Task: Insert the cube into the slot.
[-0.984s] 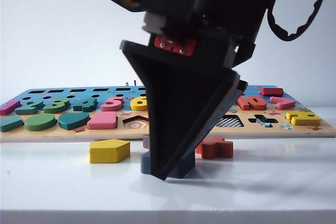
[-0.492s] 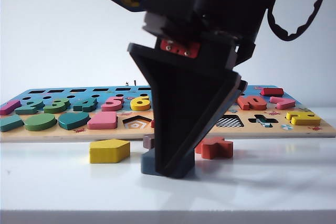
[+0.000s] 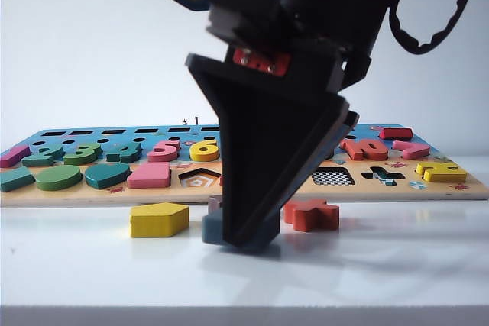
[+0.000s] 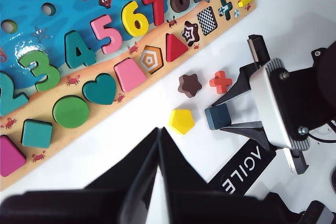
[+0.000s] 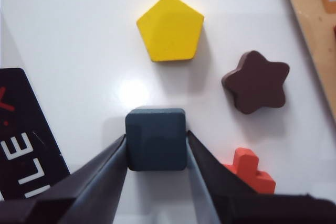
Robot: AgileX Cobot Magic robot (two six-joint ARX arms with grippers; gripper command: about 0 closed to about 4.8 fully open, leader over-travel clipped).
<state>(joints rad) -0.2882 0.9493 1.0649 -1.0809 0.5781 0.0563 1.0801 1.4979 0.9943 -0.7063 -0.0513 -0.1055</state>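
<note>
White tabletop (image 3: 397, 265) carries the puzzle board (image 3: 76, 196). Left of the cube (image 5: 156, 139), the left gripper (image 4: 159, 153) hovers, fingers pressed together. The right gripper (image 5: 156, 153) clamps the cube, in front of the board; the slot (image 3: 334, 177) lies right.

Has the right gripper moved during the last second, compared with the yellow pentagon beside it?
No. The right gripper has stayed at about the same height over the table, its tip still level with the yellow pentagon, but its fingers have closed onto the cube.
</note>
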